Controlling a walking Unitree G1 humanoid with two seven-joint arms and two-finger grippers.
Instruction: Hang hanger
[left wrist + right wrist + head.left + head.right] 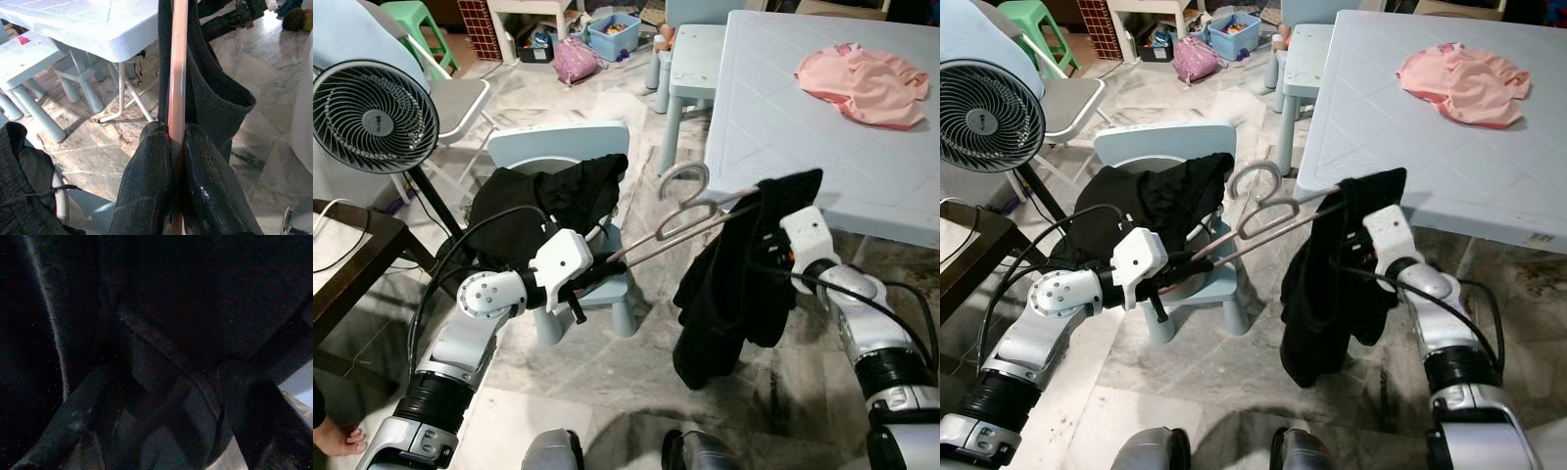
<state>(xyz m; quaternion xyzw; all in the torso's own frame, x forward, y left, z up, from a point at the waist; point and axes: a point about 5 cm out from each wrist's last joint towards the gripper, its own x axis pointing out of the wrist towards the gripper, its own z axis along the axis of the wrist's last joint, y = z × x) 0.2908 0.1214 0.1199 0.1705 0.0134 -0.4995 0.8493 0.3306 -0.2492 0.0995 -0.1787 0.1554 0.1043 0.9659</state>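
**Here, hanger held between two tools beside the bench**

Midair, just off the near corner of the pale blue bench: a pinkish wire hanger, lying nearly level, hook curling up; one end of it clamped in the left tool, fingers pressed tight on the rod from both sides, plain in the left wrist view; the far end buried in a black garment, draped over the hanger and hanging down in front of the bench's near edge, clear of the floor.

Right tool pushed up into that black cloth beside the bench's edge, its white wrist housing just behind the cloth; fingers spread apart in the dark right wrist view, fabric lying between and over them; cannot tell for sure whether any of it is pinched.

On the bench's top, toward the far side: a crumpled pink garment. Away from the bench, on the left tool's side: a small light blue chair with more black clothing heaped over seat and back; farther out, a round black fan. Beyond the bench's far corner: a blue stool. Marble floor below it all.
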